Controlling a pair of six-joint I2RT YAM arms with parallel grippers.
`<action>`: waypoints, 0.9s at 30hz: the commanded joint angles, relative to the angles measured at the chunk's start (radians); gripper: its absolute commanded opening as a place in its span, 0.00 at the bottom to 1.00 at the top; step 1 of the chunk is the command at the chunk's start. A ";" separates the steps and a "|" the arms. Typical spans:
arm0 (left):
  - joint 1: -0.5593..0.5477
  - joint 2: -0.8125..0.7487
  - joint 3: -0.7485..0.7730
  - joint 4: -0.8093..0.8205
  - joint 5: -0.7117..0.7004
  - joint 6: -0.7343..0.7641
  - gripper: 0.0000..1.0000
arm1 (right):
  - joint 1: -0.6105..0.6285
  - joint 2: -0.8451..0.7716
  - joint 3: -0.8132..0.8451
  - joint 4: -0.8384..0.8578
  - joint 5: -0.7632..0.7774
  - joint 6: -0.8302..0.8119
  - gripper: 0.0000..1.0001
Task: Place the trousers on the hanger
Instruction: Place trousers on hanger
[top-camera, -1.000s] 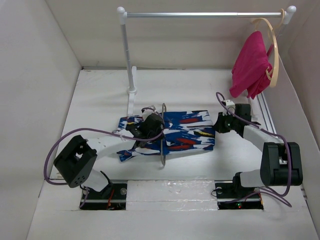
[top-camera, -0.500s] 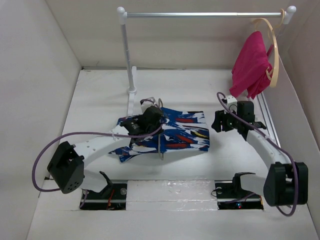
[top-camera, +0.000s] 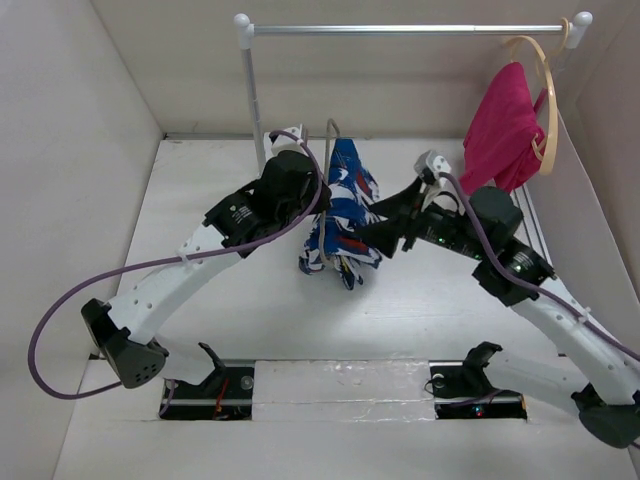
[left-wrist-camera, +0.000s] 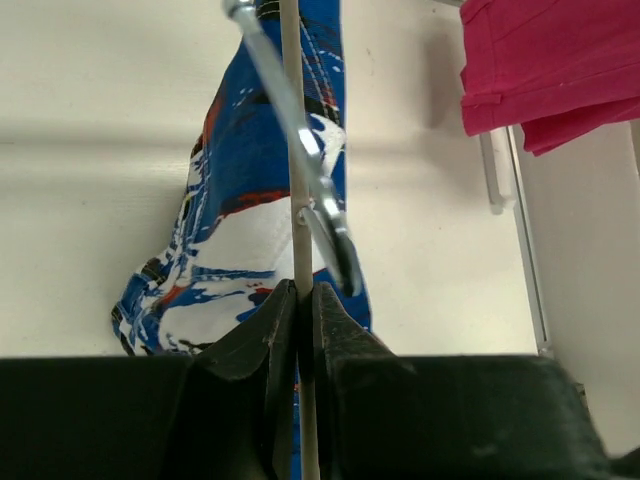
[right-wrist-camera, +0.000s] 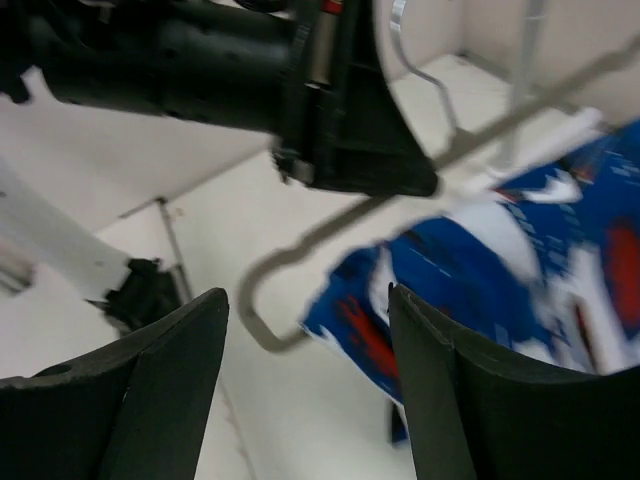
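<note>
The trousers (top-camera: 341, 214) hang folded over the grey wire hanger (top-camera: 330, 130), lifted off the table in front of the rail. My left gripper (top-camera: 316, 170) is shut on the hanger; in the left wrist view its jaws (left-wrist-camera: 300, 300) pinch the thin hanger wire (left-wrist-camera: 292, 150), with the printed trousers (left-wrist-camera: 245, 235) draped below. My right gripper (top-camera: 372, 222) is open just right of the trousers and holds nothing. In the right wrist view its fingers (right-wrist-camera: 150, 400) stand wide apart, with the hanger's bent corner (right-wrist-camera: 262, 300) and the trousers (right-wrist-camera: 520, 260) beyond them.
A white clothes rail (top-camera: 400, 30) spans the back on an upright pole (top-camera: 253, 90). At its right end, a pale wooden hanger (top-camera: 546, 100) carries a pink garment (top-camera: 500, 130), seen also in the left wrist view as the pink garment (left-wrist-camera: 550, 60). White walls enclose the table.
My left arm has lifted the hanger and the trousers off the table, up and back toward the rail. My right gripper has opened, let go of the trousers and risen beside them.
</note>
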 joint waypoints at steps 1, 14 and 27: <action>0.005 -0.019 0.044 0.068 0.008 0.009 0.00 | 0.091 0.078 -0.010 0.193 0.042 0.178 0.71; 0.005 -0.033 0.001 0.110 0.038 -0.007 0.00 | 0.219 0.257 -0.096 0.373 0.127 0.296 0.71; -0.004 -0.082 -0.088 0.167 0.005 -0.025 0.00 | 0.248 0.320 -0.193 0.551 0.156 0.442 0.40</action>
